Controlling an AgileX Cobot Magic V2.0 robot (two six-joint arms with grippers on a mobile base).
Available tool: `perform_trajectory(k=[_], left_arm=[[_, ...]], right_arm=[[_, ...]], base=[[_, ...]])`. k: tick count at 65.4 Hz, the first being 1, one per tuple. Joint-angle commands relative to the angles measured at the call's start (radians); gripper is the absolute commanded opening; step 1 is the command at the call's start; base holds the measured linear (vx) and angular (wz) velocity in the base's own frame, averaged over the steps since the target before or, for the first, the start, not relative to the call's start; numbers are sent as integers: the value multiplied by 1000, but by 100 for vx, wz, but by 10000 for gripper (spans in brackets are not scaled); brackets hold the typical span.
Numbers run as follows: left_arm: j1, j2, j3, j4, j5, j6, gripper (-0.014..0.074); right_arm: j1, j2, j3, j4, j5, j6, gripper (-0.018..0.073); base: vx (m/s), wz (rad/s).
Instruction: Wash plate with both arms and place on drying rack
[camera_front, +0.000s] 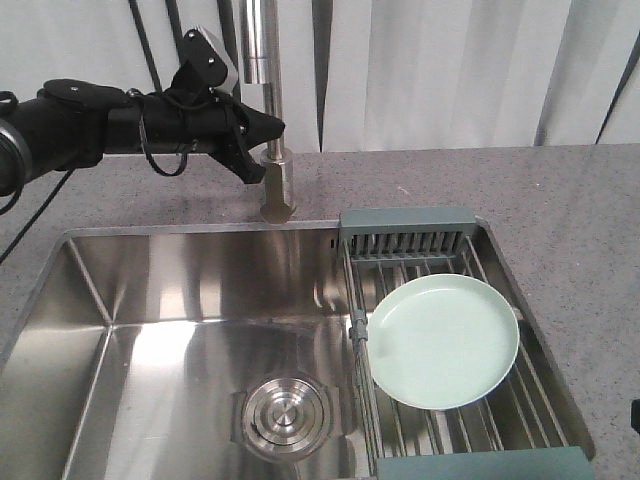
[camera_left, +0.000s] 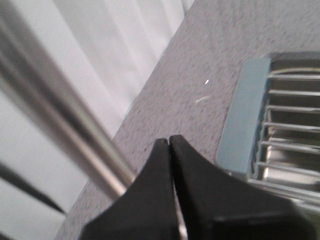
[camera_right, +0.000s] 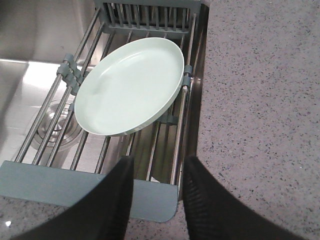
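The pale mint-green plate (camera_front: 445, 341) lies flat on the rods of the drying rack (camera_front: 405, 218), which spans the right end of the sink; it also shows in the right wrist view (camera_right: 130, 85). My left arm (camera_front: 110, 125) reaches in from the left, and its gripper (camera_front: 262, 150) is shut and empty beside the steel tap (camera_front: 272, 150). In the left wrist view the shut fingertips (camera_left: 169, 140) sit next to the tap's pipe (camera_left: 65, 115). My right gripper (camera_right: 157, 162) is open and empty, above the rack's near grey-blue end bar (camera_right: 60, 182), apart from the plate.
The steel sink basin (camera_front: 180, 330) with its round drain (camera_front: 285, 415) lies left of the rack. Speckled grey countertop (camera_front: 560, 200) surrounds the sink. Pale curtains hang behind the tap.
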Motion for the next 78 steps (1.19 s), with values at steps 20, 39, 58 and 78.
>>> perform_trajectory(k=[20,39,58,78], left_arm=[[-2,-103,-51,173,28,-308,-7],[-2,-226,-51,625,20,-934,-7],[-2,-340,-48,1092,195,-1500,-7],[-1,-589,267,1249,61,-1647,-7]], right_arm=[[-3,6,-26,0,-59,-7,239],[-3,6,-26,0,-59,-7,239],[-3,6,-26,0,-61,-7,239],[-3,6,-26,0,-61,-7,239]], base=[[0,0],[0,0],[0,0],[0,0]])
